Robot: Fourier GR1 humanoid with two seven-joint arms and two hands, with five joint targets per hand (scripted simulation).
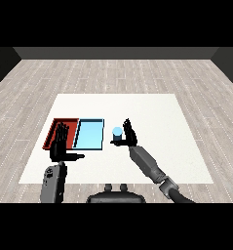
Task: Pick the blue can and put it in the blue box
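My right hand (129, 133) is open beside the blue can (117, 132), just right of the blue tray (89, 134). Left hand (60, 141) hangs open (over the red tray (53, 128)). Overshooting left could land it wrong.

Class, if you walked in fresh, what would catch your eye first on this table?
The red tray and light blue tray lie side by side at the table's left. Just right of them, the right hand is open beside a blue can. The left hand hovers open over the red tray.
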